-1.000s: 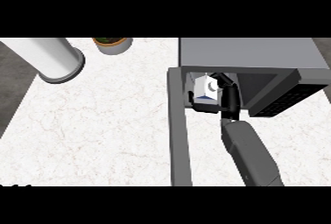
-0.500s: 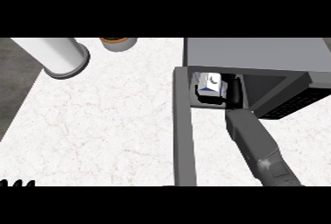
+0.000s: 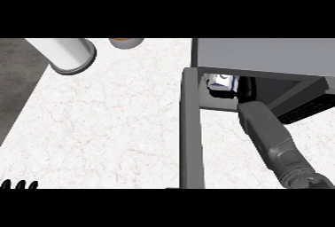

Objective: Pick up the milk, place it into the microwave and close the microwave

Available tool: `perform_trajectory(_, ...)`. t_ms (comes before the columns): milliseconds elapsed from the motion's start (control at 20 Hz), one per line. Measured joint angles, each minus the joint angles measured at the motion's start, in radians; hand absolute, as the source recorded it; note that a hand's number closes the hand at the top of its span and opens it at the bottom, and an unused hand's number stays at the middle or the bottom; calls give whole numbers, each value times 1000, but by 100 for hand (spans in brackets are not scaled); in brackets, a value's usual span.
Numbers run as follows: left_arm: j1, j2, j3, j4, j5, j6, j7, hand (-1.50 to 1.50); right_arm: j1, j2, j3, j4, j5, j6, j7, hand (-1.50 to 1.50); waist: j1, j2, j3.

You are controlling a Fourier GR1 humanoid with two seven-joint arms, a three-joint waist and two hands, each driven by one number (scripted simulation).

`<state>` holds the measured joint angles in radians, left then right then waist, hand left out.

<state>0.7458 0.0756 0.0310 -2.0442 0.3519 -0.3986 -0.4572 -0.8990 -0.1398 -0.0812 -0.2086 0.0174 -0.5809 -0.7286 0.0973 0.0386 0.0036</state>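
Milk (image 3: 222, 84) is sitting inside the microwave (image 3: 262, 55), at the left of the cavity's mouth. Microwave is standing at the counter's (image 3: 111, 124) far right corner, with its door (image 3: 192, 133) hanging open toward the near edge. Right hand (image 3: 247, 87) is sitting in the cavity just right of the milk. It's mostly hidden, so can't tell if it's gripping or open. Left hand (image 3: 18, 185) is resting open at the near left corner. White cylinder (image 3: 68, 55) is standing at the far left corner.

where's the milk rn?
Head view, upper right: the milk sits inside the open microwave, at the cavity's left side, between the open door and the right hand just beside it.
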Motion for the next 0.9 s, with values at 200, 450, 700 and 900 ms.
perform_trajectory(200,-9,-1,-11,6,-3,-8,2,-150,-31,-29,-2,27,16,-39,-18,150,14,8,1)
perform_trajectory(450,-23,2,-1,17,4,-10,0,-150,-56,-38,-42,23,-10,-45,-52,150,24,13,2)
perform_trajectory(700,-31,8,9,27,5,-14,-1,-150,-78,-54,-64,23,-13,-87,-82,150,37,19,2)
perform_trajectory(900,-42,15,10,41,5,-23,-1,-150,-96,-64,-72,33,0,-177,-79,150,46,24,1)
